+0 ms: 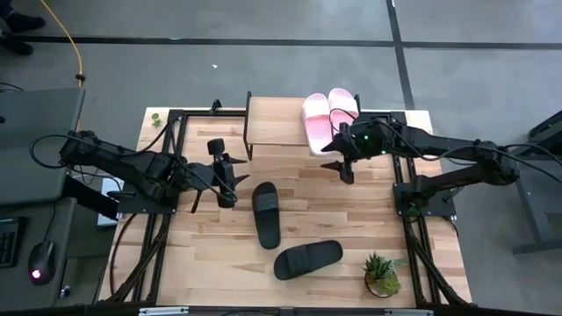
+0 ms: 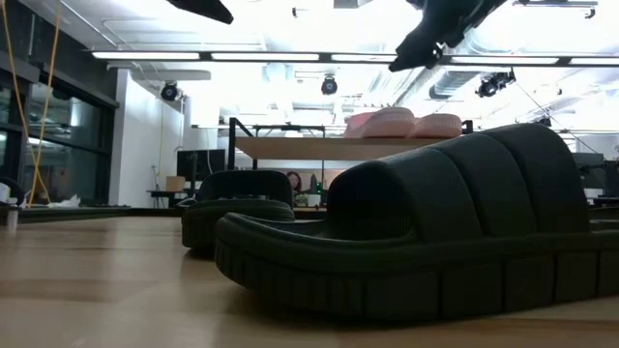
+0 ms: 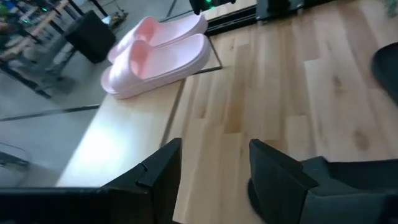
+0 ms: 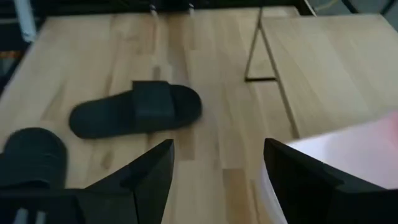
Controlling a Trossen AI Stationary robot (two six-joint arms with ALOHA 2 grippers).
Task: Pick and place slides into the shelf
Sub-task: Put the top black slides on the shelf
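**Pink pair on the shelf, black pair on the table**

The two pink slides (image 1: 329, 118) lie side by side on the right end of the shelf (image 1: 277, 123), their heels reaching its front edge. The rest of the shelf top is bare. The right gripper (image 1: 342, 162) hangs just in front of that end, fingers spread wide and holding nothing. The left gripper (image 1: 224, 175) hovers over bare table (image 1: 351, 215) near the shelf's left end, fingers apart and empty. One black slide (image 1: 266, 213) lies mid-table; the other (image 1: 307, 259) lies nearer the front edge, beside a small plant (image 1: 382, 274). Open wood separates the grippers. No writing is readable.
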